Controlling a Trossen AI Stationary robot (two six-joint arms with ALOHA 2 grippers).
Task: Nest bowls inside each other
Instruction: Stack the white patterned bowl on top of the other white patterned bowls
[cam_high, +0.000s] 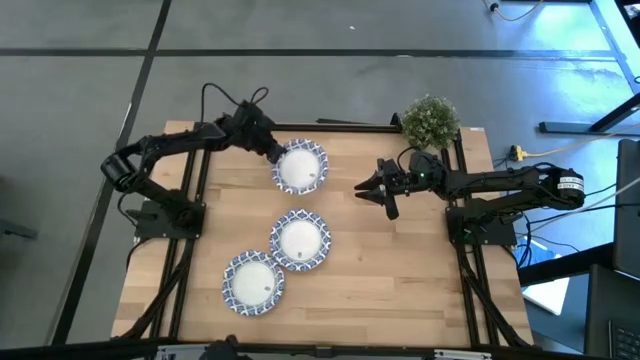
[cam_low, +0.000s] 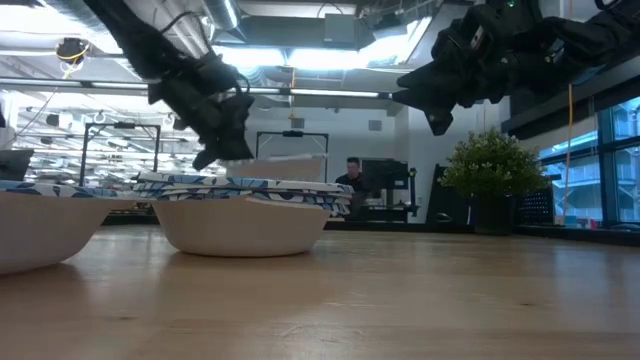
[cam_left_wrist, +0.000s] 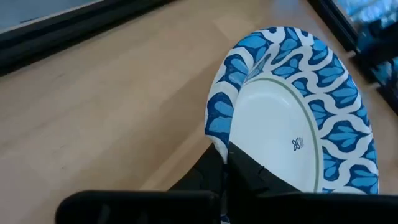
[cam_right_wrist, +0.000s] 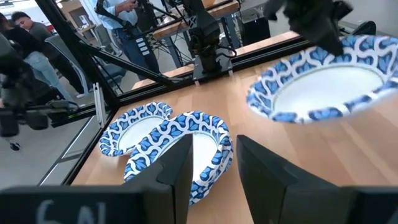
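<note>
A shallow round bowl with a white centre and blue-and-white patterned rim (cam_high: 299, 167) is pinched at its rim by the left gripper (cam_high: 273, 150). In the left wrist view one dark finger (cam_left_wrist: 249, 180) lies on the white inner face and the other sits under the rim. In the low view this held bowl (cam_low: 285, 163) appears lifted above the bowls on the table.

Taking the small green potted plant (cam_high: 431, 119) at the table's far right corner as landmark: the held bowl is well to the plant's left; a second bowl (cam_high: 300, 240) lies nearer the front, and a third bowl (cam_high: 253, 283) just beside it, rims touching or overlapping. Whether either is already a stack of several cannot be told from above.

The right gripper (cam_high: 378, 189) hangs in the air just in front of the plant, fingers spread, holding nothing.

Risks, as judged: the grip is on one edge only, so the bowl may tilt or slip from the pinch during transfer. If it is released off-centre over the target, it could rest on the rim rather than nest. The neighbouring bowl could be nudged, the two lying so close.

Surface: a light wooden tabletop (cam_high: 400, 270) with a black frame. Room: grey floor, bright ceiling lights, and people (cam_right_wrist: 28, 37) at work benches beyond the table.
</note>
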